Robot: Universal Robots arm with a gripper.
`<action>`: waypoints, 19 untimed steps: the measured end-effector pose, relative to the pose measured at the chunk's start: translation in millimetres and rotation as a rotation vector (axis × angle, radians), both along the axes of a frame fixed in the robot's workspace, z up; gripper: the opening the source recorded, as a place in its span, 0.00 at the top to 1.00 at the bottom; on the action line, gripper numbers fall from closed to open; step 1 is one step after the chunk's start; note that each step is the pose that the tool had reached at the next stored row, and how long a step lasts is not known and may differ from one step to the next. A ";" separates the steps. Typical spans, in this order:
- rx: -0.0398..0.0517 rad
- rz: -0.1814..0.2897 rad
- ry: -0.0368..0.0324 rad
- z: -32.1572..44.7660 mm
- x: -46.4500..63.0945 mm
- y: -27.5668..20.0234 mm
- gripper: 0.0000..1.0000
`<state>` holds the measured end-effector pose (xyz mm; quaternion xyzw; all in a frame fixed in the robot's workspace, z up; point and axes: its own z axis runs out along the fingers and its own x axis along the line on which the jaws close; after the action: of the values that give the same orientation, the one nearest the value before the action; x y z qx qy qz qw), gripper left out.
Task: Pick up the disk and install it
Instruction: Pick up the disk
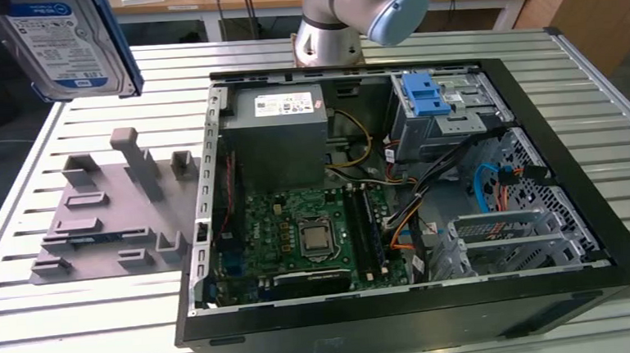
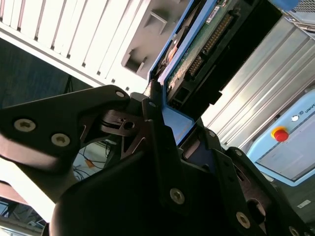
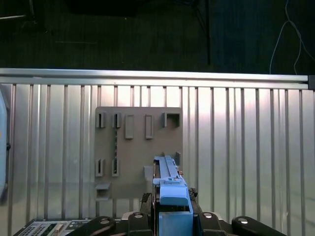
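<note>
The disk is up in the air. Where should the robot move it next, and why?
Probably sideways, toward the exterior view's right, over the open computer case. The gripper holds the disk above the grey holder, not yet over the case.

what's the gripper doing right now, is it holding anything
Gripper: closed on the disk, holding it in the air.

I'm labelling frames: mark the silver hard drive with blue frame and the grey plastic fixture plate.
Silver hard drive with blue frame (image 1: pixel 61 43): exterior view, on its blue-and-white label.
Grey plastic fixture plate (image 1: pixel 96 268): exterior view, on its bare flat base.
</note>
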<state>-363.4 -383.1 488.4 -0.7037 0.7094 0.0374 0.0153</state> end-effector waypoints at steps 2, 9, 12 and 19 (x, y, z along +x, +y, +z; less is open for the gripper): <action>0.0000 0.000 0.0000 0.0 2.6 -0.7 0.64; -0.0001 0.000 0.0000 0.0 8.7 -3.4 0.64; -0.0003 0.000 -0.0001 0.0 9.3 -5.4 0.64; -0.0004 0.000 -0.0001 -0.1 10.1 -11.6 0.64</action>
<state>-353.3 -394.7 488.4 -0.7037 0.7094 0.0372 0.0152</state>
